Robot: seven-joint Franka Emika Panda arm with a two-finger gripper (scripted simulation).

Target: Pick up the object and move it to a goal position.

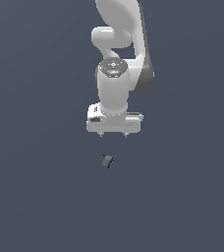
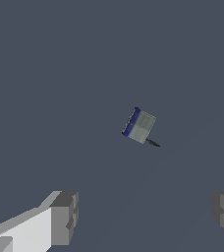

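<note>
The object (image 1: 107, 161) is a tiny grey-green piece with a dark blue edge, lying on the dark grey floor. In the exterior view it sits a little below my white gripper (image 1: 113, 134), slightly toward the exterior view's left of the gripper's middle. The gripper points down, open and empty, clear of the object. The wrist view shows the object (image 2: 139, 126) with its blue edge and a small dark stub, ahead of my two grey fingertips (image 2: 65, 216), which stand wide apart with nothing between them.
The dark grey floor (image 1: 35, 197) fills both views. The white arm (image 1: 119, 44) rises above the gripper.
</note>
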